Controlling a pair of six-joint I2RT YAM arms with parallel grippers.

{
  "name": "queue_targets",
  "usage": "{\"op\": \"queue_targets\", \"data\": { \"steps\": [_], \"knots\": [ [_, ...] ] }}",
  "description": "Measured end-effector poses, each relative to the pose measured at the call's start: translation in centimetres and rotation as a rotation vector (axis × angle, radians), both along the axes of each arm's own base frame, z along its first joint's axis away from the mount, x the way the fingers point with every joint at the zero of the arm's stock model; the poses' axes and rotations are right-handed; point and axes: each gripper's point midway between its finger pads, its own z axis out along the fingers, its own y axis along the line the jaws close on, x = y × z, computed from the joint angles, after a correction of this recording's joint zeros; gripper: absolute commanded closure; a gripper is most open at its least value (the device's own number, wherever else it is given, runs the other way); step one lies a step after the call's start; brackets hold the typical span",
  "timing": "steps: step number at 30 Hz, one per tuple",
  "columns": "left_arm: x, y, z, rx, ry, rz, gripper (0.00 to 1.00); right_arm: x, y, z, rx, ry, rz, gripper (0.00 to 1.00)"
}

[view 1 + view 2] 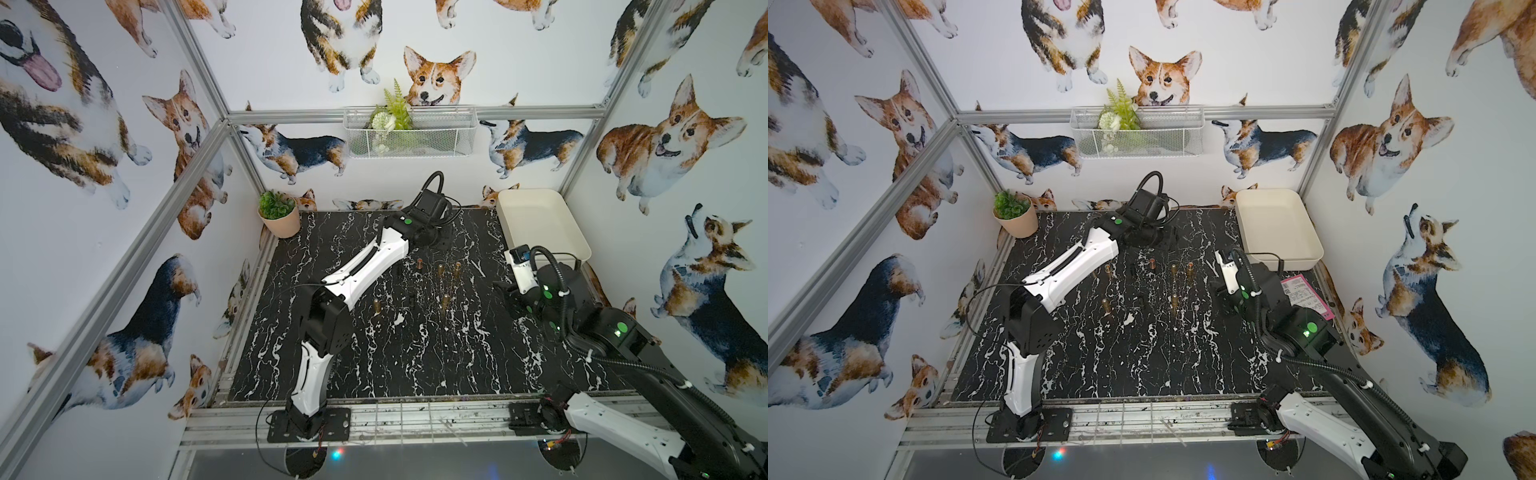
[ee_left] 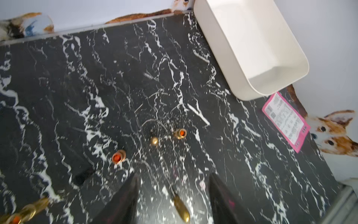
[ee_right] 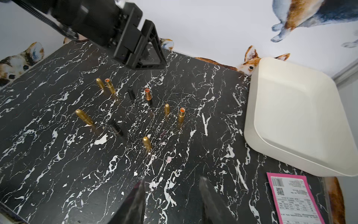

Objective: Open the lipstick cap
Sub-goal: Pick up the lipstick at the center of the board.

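Note:
Several gold lipsticks and caps stand on the black marble table [image 1: 374, 357]. Three lipsticks are uncapped with red tips: a copper one [image 3: 147, 94] and two gold ones [image 3: 181, 114] [image 3: 110, 85]. A capped gold lipstick [image 3: 147, 143] stands nearest my right gripper, another [image 3: 84, 117] stands further left, and a black one [image 3: 115, 127] is between them. My left gripper [image 2: 173, 176] hangs above the back of the table, open and empty; a gold lipstick [image 2: 181, 208] shows far below between its fingers. My right gripper [image 3: 172, 181] is open and empty at the table's right side.
A white tray [image 1: 536, 220] sits at the back right corner. Beside it a pink label [image 3: 290, 199] lies flat. A potted plant [image 1: 279, 216] stands at the back left, and a wire basket [image 1: 409, 133] hangs on the back wall.

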Motion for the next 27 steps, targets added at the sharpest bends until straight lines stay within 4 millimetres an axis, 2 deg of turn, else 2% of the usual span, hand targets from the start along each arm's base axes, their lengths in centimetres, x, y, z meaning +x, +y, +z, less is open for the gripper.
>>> {"op": "queue_targets", "data": {
  "steps": [4,7,12,15,19,24,27],
  "knots": [
    [-2.9,5.4,0.0,0.046,0.071,0.042,0.37,0.8,3.1,0.5,0.04,0.019,0.07,0.53],
    [-5.5,8.4,0.0,0.078,0.115,0.048,0.35,1.1,5.5,0.2,0.048,0.032,0.123,0.53],
    [-8.7,13.9,-2.1,0.147,0.214,0.102,0.33,1.4,9.4,-0.5,0.059,0.056,0.196,0.53],
    [-10.6,15.4,-3.5,0.159,0.277,0.102,0.33,1.8,10.8,-1.4,0.066,0.081,0.213,0.54],
    [-11.7,17.1,-6.3,0.198,0.357,0.123,0.38,2.0,11.3,-2.1,0.079,0.093,0.212,0.53],
    [-12.6,17.2,-9.4,0.23,0.446,0.113,0.39,2.0,11.4,-3.2,0.072,0.108,0.213,0.53],
    [-12.3,17.2,-10.5,0.24,0.463,0.118,0.39,1.9,11.3,-3.6,0.064,0.113,0.21,0.53]
  ]
}}
